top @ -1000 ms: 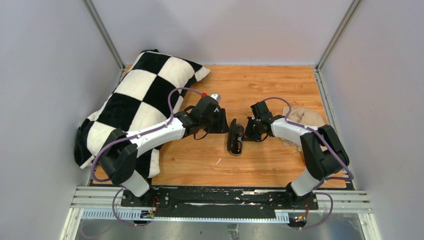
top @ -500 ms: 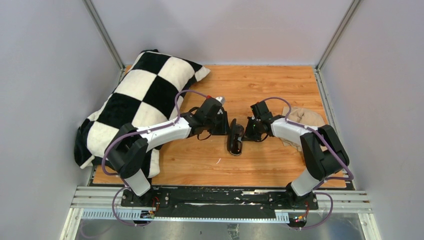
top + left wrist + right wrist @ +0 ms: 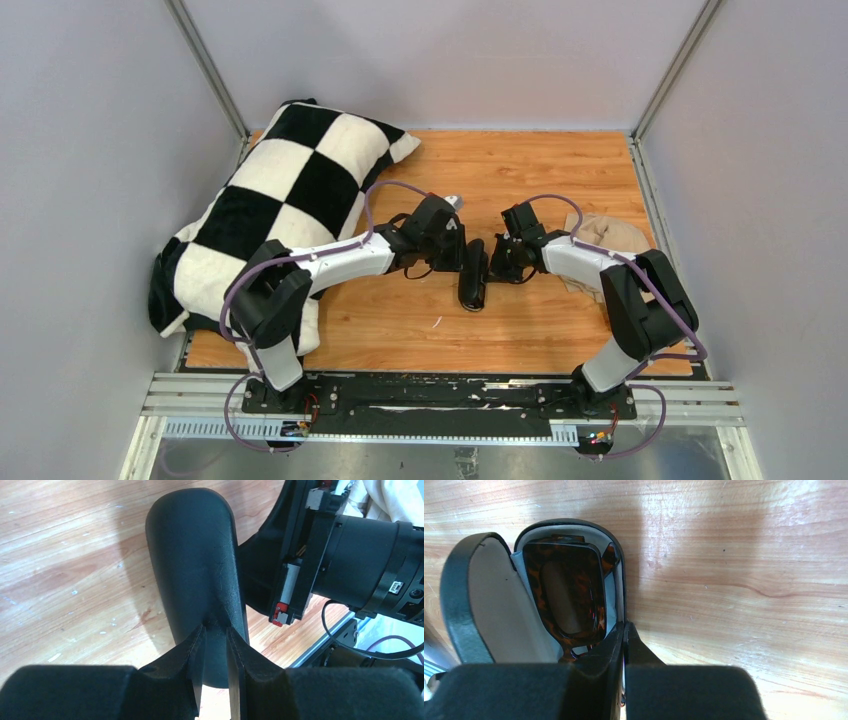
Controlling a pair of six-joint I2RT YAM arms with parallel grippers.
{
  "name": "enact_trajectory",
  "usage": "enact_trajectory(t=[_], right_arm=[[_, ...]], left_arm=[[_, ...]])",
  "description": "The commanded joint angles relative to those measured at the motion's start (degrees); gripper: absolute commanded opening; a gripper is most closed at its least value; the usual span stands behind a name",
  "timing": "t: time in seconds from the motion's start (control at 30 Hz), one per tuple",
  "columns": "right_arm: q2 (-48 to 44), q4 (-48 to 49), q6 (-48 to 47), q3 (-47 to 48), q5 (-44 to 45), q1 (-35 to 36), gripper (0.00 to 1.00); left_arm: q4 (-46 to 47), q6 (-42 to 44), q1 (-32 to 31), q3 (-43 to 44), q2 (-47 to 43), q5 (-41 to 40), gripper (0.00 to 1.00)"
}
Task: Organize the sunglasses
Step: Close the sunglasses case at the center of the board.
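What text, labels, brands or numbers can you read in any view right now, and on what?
None can be read: the case shell is plain black, the sunglasses show no brand, and the checkered pillow and wooden table carry no print.

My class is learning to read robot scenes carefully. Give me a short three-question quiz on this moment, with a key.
1. True or false: the sunglasses lie inside the case.
2. Which gripper's fingers are pressed together? A: left gripper. B: right gripper.
3. Fill in: the pillow bears a black-and-white ___ pattern.
Key: 1 true; 2 B; 3 checkered.
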Motion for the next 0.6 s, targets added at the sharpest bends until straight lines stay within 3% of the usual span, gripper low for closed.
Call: enact_trajectory(t=[0.0, 0.57], right_arm=[[-0.05, -0.79, -0.56, -0.77, -0.93, -0.67, 0.01], [-1.29, -0.86, -0.57, -1.12, -1.24, -0.6, 0.0]], left_arm=[[-0.1, 0.01, -1.46, 2.01, 3.07, 0.88, 0.27], [-0.21, 0.18, -1.88, 2.71, 8.34, 1.47, 0.27]])
